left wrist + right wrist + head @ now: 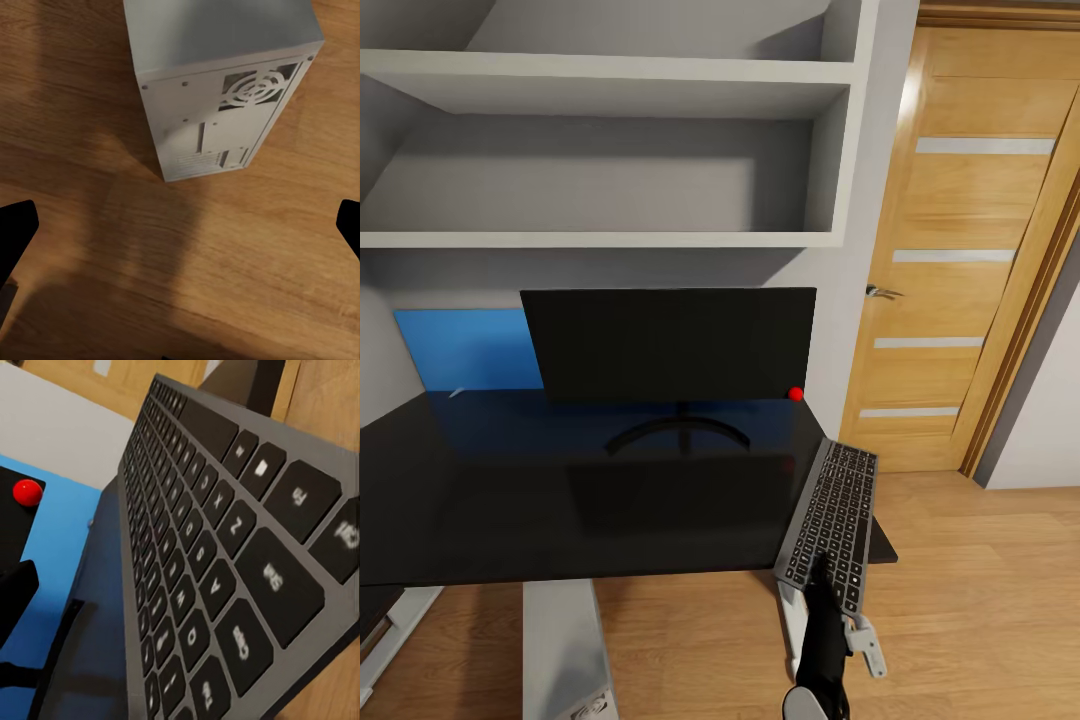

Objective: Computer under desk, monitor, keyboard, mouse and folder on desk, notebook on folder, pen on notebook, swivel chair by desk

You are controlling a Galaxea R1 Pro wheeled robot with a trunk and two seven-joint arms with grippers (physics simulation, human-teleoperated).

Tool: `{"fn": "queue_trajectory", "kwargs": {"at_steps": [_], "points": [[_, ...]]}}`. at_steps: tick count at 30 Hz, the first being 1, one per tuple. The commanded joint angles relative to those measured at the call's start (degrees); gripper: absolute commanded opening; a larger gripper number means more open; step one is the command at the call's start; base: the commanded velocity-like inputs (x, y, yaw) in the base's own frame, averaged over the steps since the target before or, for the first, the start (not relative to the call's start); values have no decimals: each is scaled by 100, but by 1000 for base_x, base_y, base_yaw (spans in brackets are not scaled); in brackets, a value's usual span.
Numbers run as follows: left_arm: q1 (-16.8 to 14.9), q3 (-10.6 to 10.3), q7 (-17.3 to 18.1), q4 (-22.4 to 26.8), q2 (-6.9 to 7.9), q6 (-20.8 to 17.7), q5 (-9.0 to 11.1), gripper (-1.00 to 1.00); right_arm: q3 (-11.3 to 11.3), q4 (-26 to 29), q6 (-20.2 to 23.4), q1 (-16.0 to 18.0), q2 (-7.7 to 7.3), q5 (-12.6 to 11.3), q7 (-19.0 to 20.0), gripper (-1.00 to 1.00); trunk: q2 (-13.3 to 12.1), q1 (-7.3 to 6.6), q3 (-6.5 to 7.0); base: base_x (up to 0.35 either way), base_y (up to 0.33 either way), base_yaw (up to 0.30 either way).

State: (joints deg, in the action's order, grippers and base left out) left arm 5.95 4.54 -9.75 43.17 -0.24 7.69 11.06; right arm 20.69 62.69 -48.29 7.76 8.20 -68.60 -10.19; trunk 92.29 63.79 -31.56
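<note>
The black monitor (668,345) stands at the back of the glossy black desk (510,500), its red dot at the lower right corner. Behind it, a wide blue panel stands upright against the wall. The silvery keyboard (830,515) lies lengthwise on the desk's right front corner, with its near end past the edge. My right gripper (828,625) is at that near end, one black finger (15,600) spread wide beside the keyboard (217,555). The white-grey computer (565,650) stands under the desk. My left gripper (180,232) hangs open over the floor next to the computer (217,82).
Grey wall shelves (610,240) hang low over the desk and monitor. A wooden door (960,250) with a metal handle stands to the right. Wood floor (980,600) stretches out right of the desk.
</note>
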Motion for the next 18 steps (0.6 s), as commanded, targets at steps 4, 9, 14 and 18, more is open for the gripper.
{"fn": "queue_trajectory", "kwargs": {"at_steps": [4,9,14,18], "points": [[2,3,0,8,-2,14,59,100,8,71,-63,-24,-8,22,-60,100,3,0,-5,0,0,0],[2,3,0,8,-2,14,61,100,-27,143,-72,-36,-33,-221,-63,100,3,0,-5,0,0,0],[3,3,0,8,-2,14,57,100,-50,166,-68,-37,-87,-474,-62,100,3,0,-5,0,0,0],[2,3,0,8,-2,14,55,100,-69,166,-56,-37,-111,-536,-62,100,3,0,-5,0,0,0]]}}
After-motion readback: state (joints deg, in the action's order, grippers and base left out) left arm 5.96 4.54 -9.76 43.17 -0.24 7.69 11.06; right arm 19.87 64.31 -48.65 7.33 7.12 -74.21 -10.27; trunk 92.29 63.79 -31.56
